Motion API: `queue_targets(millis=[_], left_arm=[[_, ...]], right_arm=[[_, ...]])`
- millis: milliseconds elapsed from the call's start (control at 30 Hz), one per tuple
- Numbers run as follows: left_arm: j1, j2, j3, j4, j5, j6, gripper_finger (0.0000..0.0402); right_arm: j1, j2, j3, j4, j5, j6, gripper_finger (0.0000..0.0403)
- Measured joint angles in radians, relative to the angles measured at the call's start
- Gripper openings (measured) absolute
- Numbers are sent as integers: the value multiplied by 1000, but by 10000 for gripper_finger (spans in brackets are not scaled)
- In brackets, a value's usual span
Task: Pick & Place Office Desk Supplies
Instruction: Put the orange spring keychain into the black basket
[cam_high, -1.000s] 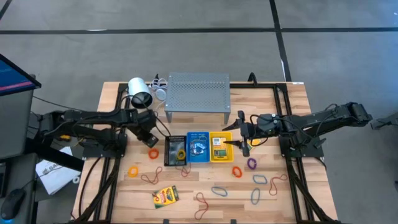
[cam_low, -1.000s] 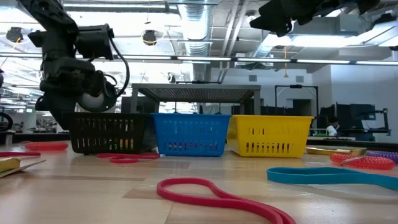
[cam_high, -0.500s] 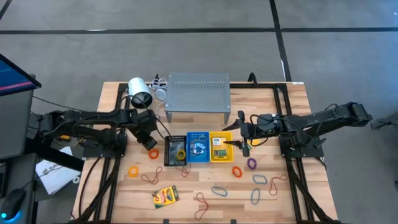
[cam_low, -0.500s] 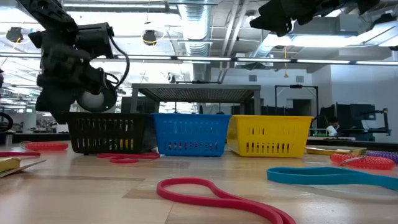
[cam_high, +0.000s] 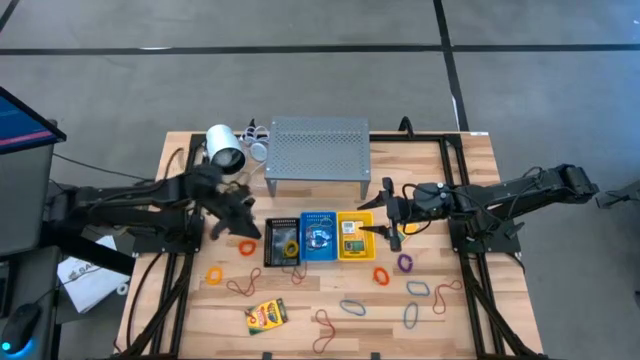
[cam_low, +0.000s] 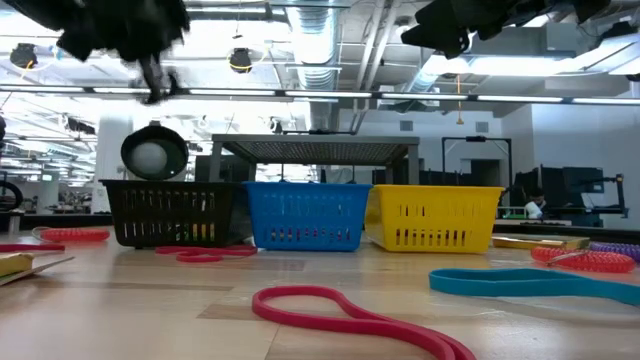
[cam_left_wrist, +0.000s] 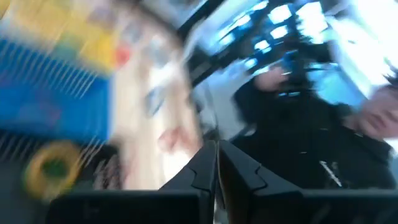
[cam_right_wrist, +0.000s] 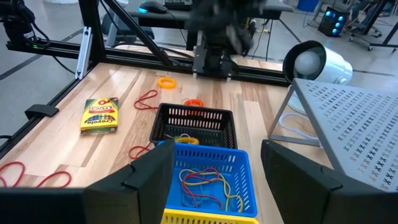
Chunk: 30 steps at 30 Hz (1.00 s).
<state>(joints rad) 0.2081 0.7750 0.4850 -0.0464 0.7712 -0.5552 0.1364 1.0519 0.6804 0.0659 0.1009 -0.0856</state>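
My left gripper hangs above the table to the left of the black basket, its fingers pressed together with nothing visible between them; the wrist picture is blurred, so I can make out little else there. An orange rubber band lies on the wood just near of this gripper and beside the black basket's left wall, apart from my fingers. My right gripper hovers just right of the yellow basket, fingers spread wide and empty. The three baskets stand touching in a row, black on the left, blue basket in the middle, yellow on the right, all just near of the grey perforated shelf. Through my right wrist camera I see thin coloured bands lying inside the blue basket. A purple band and a second orange band lie on the table just near of my right gripper. Farther toward the near edge lie the crayon box, a red band, and a blue band. Another orange band sits near of my left gripper, well apart from it. The white cylinder rests at the far left beside the shelf.
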Motion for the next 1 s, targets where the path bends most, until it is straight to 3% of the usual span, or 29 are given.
queue_targets(millis=[167, 400, 667, 800, 1000], left_arm=[[-85, -130, 1, 265, -32, 33, 12], [-219, -197, 1, 516, -113, 297, 12], [-246, -166, 0, 374, -532, 586, 21], [-246, -155, -1, 375, -613, 626, 59], [-246, -160, -1, 348, -695, 626, 154]], right_arm=[[0, 0, 0, 2, 0, 0, 234], [0, 0, 0, 16, 0, 5, 234], [0, 0, 0, 47, 1, 36, 234], [0, 0, 0, 47, 1, 64, 234], [0, 0, 0, 47, 1, 87, 234]])
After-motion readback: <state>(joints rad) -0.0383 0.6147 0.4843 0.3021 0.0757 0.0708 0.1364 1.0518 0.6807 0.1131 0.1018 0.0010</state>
